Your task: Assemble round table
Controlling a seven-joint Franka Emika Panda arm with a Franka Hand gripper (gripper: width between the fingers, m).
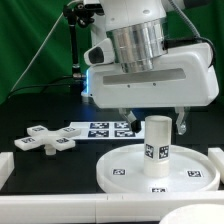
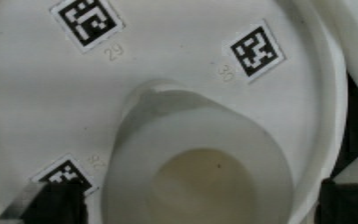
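Observation:
The white round disc [image 1: 118, 172] lies flat at the exterior view's lower right, tags facing up. The short cylindrical leg [image 1: 157, 146] stands upright on its middle. My gripper [image 1: 155, 124] hangs straight over the leg, open, with one dark finger on each side of the leg's top and a small gap at each side. In the wrist view the leg [image 2: 202, 150] and its hollow top fill the space between my fingers [image 2: 55, 200], with the disc [image 2: 167, 45] behind it. The cross-shaped piece [image 1: 45, 140] lies on the black table at the exterior view's left.
The marker board [image 1: 100, 128] lies flat behind the disc, between it and the cross-shaped piece. A white rail [image 1: 60, 212] runs along the front edge and another block [image 1: 4, 170] stands at the exterior view's left edge.

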